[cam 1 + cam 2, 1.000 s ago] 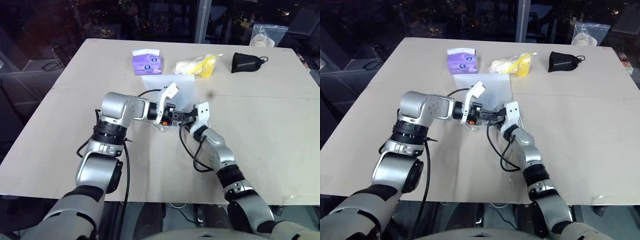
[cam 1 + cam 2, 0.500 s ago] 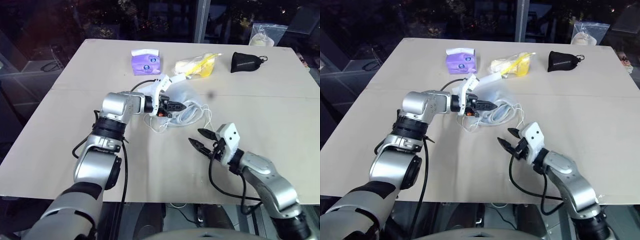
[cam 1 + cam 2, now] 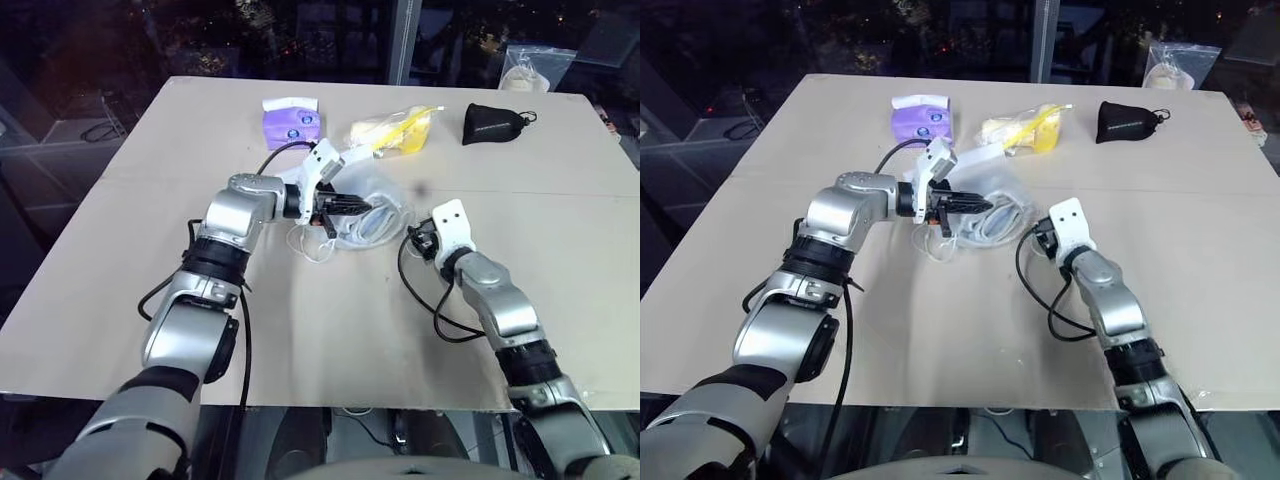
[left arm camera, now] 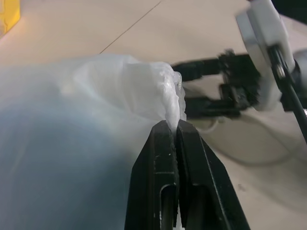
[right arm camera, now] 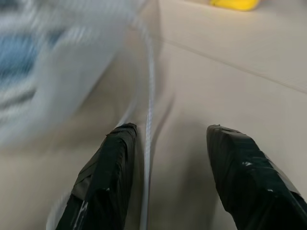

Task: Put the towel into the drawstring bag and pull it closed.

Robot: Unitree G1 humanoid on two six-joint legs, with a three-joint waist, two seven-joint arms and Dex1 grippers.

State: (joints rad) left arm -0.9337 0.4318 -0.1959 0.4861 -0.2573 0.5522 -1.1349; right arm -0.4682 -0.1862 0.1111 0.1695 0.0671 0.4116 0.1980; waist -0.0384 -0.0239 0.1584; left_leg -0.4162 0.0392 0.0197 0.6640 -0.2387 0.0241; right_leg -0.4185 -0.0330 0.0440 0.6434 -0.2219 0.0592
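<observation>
Pinching a bunched fold at the mouth of the drawstring bag [image 3: 372,195] with the left hand [image 3: 358,206], fingers [image 4: 160,158] pressed together on the thin white fabric with no gap between them. Keep that pinch firm and fixed in place, as the anchor to pull the cord against.

Find the bag near the middle of the surface [image 3: 150,180], on the near side of the purple tissue pack [image 3: 293,122] and the clear bag with yellow contents [image 3: 395,130], and well apart from the black pouch [image 3: 495,124] at the far right. Look for the towel [image 4: 48,143] inside it: reads as a soft blue mass behind the translucent wall, so judged already stowed, with only the closing left to do.

Further right, bring in the right hand [image 3: 420,243], roughly half open and holding nothing, with one strand of the white cord [image 5: 148,120] running between its fingers [image 5: 105,177] but not gripped. Close on that strand alone, not on bag fabric and not on the whole loose pile of loops beside the mouth. Then draw it away to the right, in line with the bag's mouth, steadily and without a jerk.

Expect plenty of slack, so probably a long pull or a second grasp. Avoid letting the left hand follow along, since the bag would likely slide instead of cinching. Stop once the mouth puckers tight around the towel.
</observation>
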